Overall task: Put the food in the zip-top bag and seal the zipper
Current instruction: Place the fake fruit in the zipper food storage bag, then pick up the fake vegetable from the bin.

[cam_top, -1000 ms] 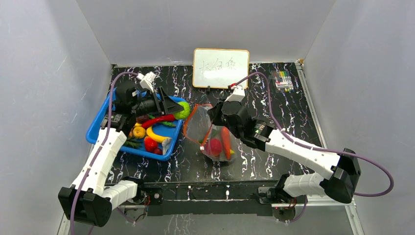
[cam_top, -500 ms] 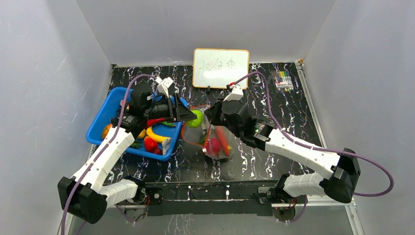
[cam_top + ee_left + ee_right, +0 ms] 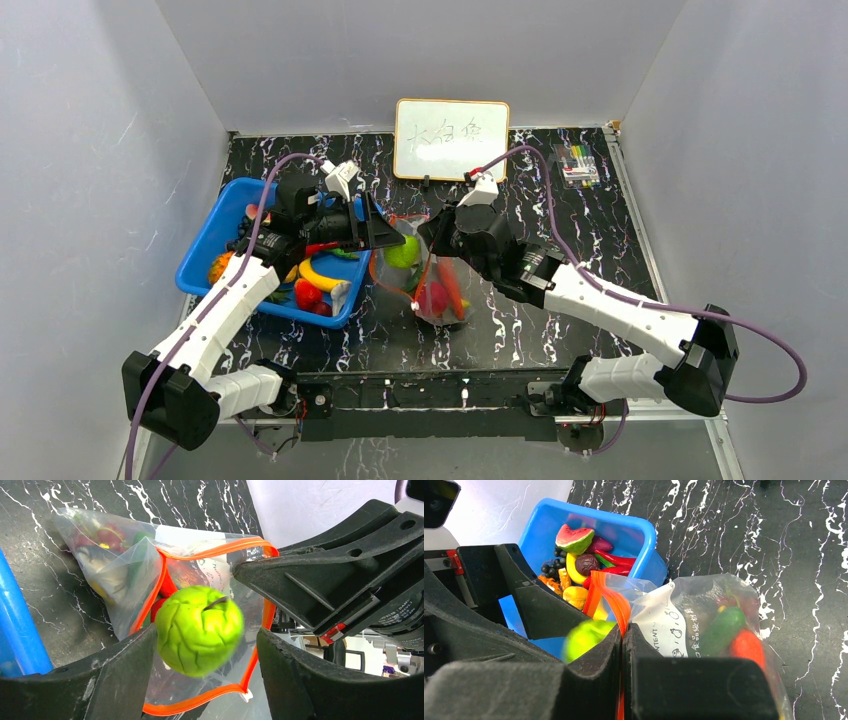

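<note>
The left gripper (image 3: 382, 232) stands open above the bag (image 3: 117, 575), at its mouth, the green apple (image 3: 200, 630) loose between its fingers. The right gripper (image 3: 624, 632) is pinched shut on the orange zipper (image 3: 215, 548); it should hold that rim high and wide so the apple drops inside.

Basket (image 3: 196, 252) sits at the left of the surface (image 3: 580, 230), with loose food (image 3: 316, 279) inside it. Bag (image 3: 120, 580) is at centre, just right of the basket, mouth facing left, bagged food (image 3: 441, 296) in it. Left end effector (image 3: 390, 238) reaches from over the basket to the mouth. An apple (image 3: 199, 629) is between its parted fingers, over the opening. Right end effector (image 3: 624, 635) comes in from the right, clamped on the zipper (image 3: 210, 550) at the mouth's rim. Whiteboard (image 3: 451, 138) stands at the back edge, behind the bag. Marker pack (image 3: 577, 165) lies back right.
</note>
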Motion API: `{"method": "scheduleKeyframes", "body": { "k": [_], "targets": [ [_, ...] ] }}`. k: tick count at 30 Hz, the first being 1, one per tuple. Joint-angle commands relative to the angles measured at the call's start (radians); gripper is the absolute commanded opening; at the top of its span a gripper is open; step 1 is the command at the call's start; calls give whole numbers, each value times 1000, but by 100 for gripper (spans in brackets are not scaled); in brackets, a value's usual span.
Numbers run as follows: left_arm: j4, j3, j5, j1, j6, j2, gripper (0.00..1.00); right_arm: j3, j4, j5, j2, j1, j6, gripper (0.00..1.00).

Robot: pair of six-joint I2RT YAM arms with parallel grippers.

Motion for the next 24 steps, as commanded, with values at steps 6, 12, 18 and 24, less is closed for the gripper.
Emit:
{"method": "scheduleKeyframes", "body": {
  "k": [6, 12, 18, 24],
  "targets": [
    [-29, 28, -16, -5, 24, -22, 76, 29, 80, 5, -53, 0, 10, 0],
    [-73, 63, -63, -5, 42, -39, 76, 19, 69, 10, -68, 1, 5, 0],
    [-140, 103, -167, -5, 67, -83, 77, -1, 53, 28, -93, 0, -8, 0],
    [-213, 125, -372, -5, 92, -109, 93, -24, 45, 37, -117, 1, -24, 0]
  ]
}}
